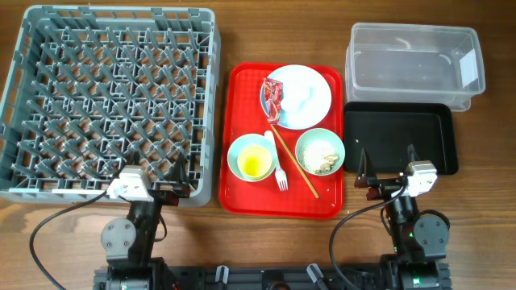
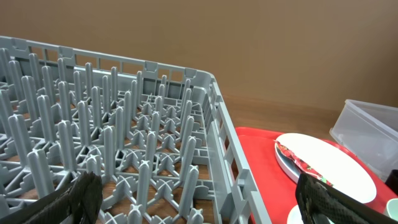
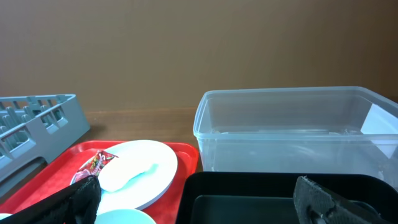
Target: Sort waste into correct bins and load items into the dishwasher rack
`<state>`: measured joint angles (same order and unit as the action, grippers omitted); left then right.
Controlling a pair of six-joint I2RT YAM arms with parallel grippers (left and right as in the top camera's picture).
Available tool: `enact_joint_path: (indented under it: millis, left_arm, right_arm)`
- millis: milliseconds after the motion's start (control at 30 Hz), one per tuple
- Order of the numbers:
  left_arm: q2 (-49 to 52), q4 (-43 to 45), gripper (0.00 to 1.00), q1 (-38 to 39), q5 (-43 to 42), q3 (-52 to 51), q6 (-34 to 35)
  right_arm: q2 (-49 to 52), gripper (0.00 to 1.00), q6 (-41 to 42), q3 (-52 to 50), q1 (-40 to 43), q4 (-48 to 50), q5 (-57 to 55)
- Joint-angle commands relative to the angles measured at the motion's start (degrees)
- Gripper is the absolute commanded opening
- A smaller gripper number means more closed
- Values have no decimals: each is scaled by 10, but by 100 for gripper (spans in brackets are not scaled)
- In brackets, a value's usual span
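Rack (image 1: 121, 11) is seen at left of the overhead frame, pegs bare. Red tray (image 1: 242, 97) is placed just beside it, at centre. On the red tray: plate (image 1: 310, 101) at top, with wrapper (image 1: 272, 97) on its left edge and tissue (image 1: 297, 97) at its middle. Two bowls are set below the plate: left bowl (image 1: 242, 145) holds the yellow cup (image 1: 255, 164), right bowl (image 1: 310, 145) holds crumbs (image 1: 325, 163). Fork (image 1: 280, 176) and chopsticks (image 1: 294, 161) are laid between the bowls. Tub (image 1: 411, 64) is at upper right, black tray (image 1: 395, 137) touching it below.

Left gripper (image 1: 157, 176) is held over the rack's lower right corner, fingers spread wide, nothing pinched. Right gripper (image 1: 387, 165) is held over the black tray's lower edge, fingers likewise spread wide, nothing gripped.
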<state>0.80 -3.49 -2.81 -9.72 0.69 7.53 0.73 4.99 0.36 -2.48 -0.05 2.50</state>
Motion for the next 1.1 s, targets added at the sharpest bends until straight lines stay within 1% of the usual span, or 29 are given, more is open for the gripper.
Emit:
enact_joint_path:
  millis: [0,900,1033,1067]
  left_arm:
    - [-4,-2,100,-5,3,-4,-11]
    - [-4,-1,100,-5,3,-4,-11]
    - [-4,-1,100,-5,3,-4,-10]
    - [-4,-1,100,-5,3,-4,-1]
  right_arm:
    - [3,100,-5,-1,-2,2,3]
    - [3,100,-5,-1,-2,2,1]
    - [3,100,-1,-1,-2,2,14]
    - [3,100,9,-1,-2,2,20]
